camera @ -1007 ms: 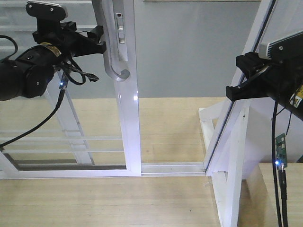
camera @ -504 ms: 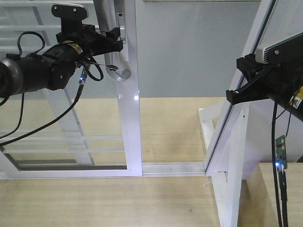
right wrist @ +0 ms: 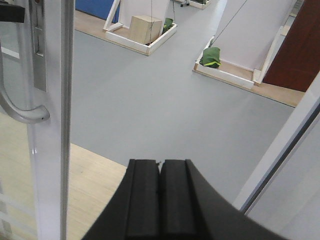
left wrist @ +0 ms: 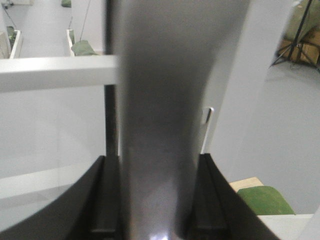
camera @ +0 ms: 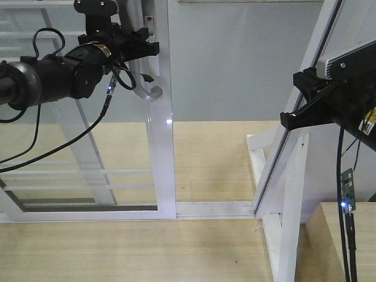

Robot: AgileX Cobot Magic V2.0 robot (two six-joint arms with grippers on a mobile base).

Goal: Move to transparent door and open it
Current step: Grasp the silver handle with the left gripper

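Note:
The transparent door point(camera: 161, 147) stands at the left, white-framed with thin white bars across the glass. Its curved light-grey handle point(camera: 148, 92) runs down the right stile. My left gripper point(camera: 147, 48) reaches in from the left at the handle's upper part. In the left wrist view the handle point(left wrist: 165, 100) fills the whole gap between the two black fingers point(left wrist: 102, 200), which sit against both of its sides. My right gripper point(camera: 292, 114) hangs apart at the right, near the slanted frame. Its jaws point(right wrist: 160, 175) are shut with nothing between them. The right wrist view shows the door point(right wrist: 50, 150) and handle point(right wrist: 20, 112) at far left.
A white slanted frame post point(camera: 282, 158) with a wooden brace point(camera: 289, 235) stands at the right. A floor track point(camera: 211, 207) joins it to the door. Grey floor lies beyond the opening, with a cardboard box point(right wrist: 146, 27) and a green bag point(right wrist: 210, 56) far off.
My left gripper has travelled right, from left of the stile onto the handle, and now grips it. The right arm has hardly moved.

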